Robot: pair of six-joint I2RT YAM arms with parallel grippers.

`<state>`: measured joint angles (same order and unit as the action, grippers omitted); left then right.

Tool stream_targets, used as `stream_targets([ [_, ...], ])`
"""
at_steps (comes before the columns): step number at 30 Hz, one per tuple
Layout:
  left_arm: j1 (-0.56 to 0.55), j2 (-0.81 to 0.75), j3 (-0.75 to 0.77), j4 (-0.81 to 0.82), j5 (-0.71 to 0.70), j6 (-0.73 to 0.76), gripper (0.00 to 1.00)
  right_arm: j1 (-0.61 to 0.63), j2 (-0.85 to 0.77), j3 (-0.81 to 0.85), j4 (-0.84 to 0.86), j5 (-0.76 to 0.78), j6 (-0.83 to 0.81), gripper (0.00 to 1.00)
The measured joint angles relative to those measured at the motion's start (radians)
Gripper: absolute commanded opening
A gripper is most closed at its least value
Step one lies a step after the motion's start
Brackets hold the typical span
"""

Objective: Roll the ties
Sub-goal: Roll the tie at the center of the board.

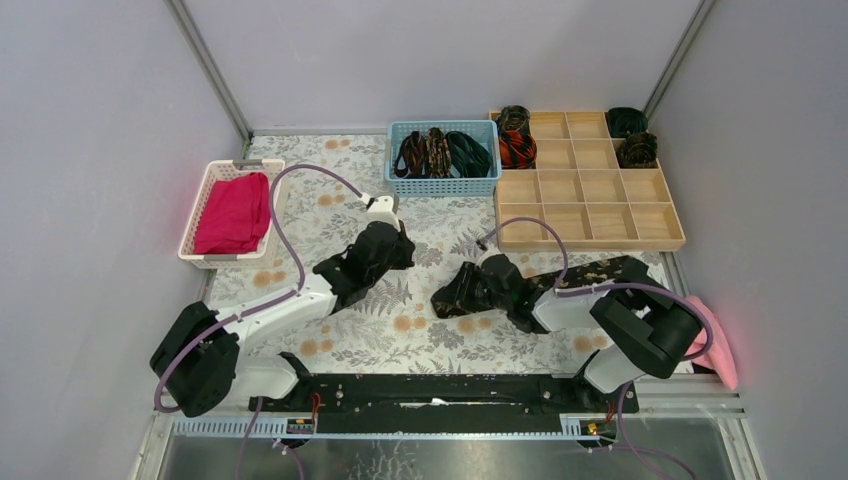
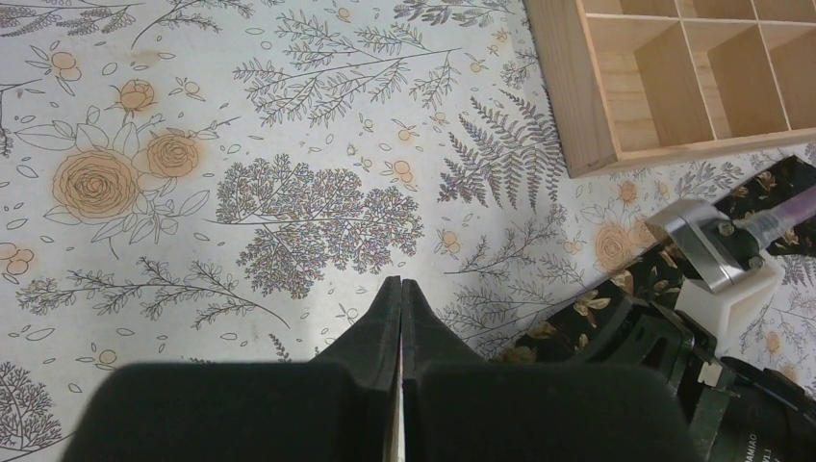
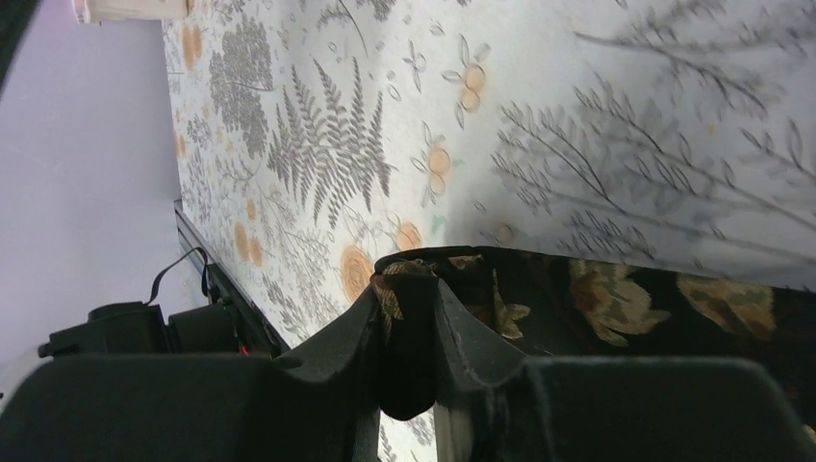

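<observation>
While four rolled ties sit in the wooden tray's far compartments, my right gripper pinches one end of a flecked tie lying stretched out before the tray; my left gripper is closed, empty. More wait in the basket left of it.

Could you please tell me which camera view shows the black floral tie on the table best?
Top external: it shows the black floral tie laid out lengthwise, though the right arm covers its middle. Right wrist shows only the end pinched in the right claw; left wrist catches small patches beside that arm.
</observation>
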<state>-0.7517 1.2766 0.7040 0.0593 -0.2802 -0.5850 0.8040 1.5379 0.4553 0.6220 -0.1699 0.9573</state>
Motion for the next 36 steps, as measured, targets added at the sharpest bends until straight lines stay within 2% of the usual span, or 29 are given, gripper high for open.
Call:
stream_targets([
  [2, 0.0, 0.0, 0.0, 0.0, 0.001, 0.0, 0.0, 0.0, -0.017, -0.045, 0.036, 0.0, 0.016, 0.23],
  [10, -0.041, 0.031, -0.002, 0.014, 0.008, 0.0, 0.0, -0.008, -0.108, -0.117, 0.011, 0.027, 0.026, 0.23],
  [22, -0.179, 0.091, -0.009, 0.053, 0.001, 0.018, 0.0, -0.084, -0.018, -0.321, 0.417, -0.042, 0.188, 0.22],
  [29, -0.191, 0.091, -0.021, 0.06, -0.021, 0.018, 0.0, -0.091, 0.04, -0.296, 0.488, -0.105, 0.23, 0.22],
  [36, -0.192, 0.047, -0.022, 0.053, -0.07, 0.023, 0.0, -0.091, 0.172, -0.176, 0.521, -0.165, 0.261, 0.22],
])
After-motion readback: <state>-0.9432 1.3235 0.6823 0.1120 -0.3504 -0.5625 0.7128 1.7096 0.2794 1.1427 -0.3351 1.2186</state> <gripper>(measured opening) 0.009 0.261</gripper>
